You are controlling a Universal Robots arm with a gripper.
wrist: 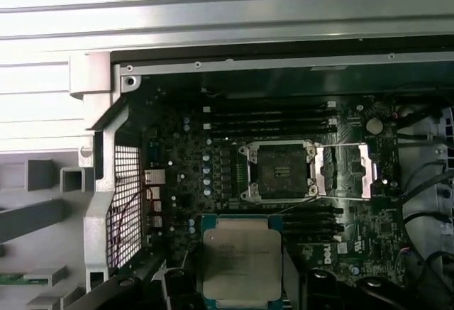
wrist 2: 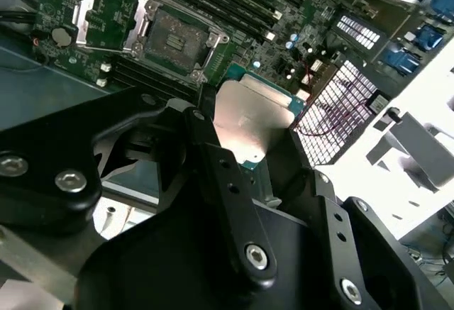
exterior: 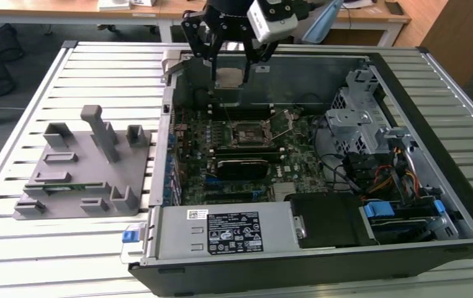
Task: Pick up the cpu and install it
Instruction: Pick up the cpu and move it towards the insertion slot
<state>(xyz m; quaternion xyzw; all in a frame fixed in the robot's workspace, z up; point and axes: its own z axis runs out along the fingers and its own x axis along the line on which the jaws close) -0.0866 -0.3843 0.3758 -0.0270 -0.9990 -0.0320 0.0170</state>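
In the exterior view the gripper (exterior: 229, 71) hangs over the far side of the open case (exterior: 303, 279), pinching the cpu (exterior: 229, 79) well above the board. The socket (exterior: 249, 132) lies open below, and a grey holder (exterior: 87, 167) sits on the table (exterior: 71, 248) to the exterior view's left. In the second wrist view black fingers (wrist 2: 213, 157) clamp the cpu (wrist 2: 248, 118) by its edges, with the socket (wrist 2: 174, 37) beyond. In the first wrist view the cpu (wrist: 241, 260) shows its silvery face near the empty socket (wrist: 282, 172), not over it.

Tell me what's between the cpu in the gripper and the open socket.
In the first wrist view, a narrow strip of motherboard and the ends of black slots lie between the cpu and the socket; nothing loose.
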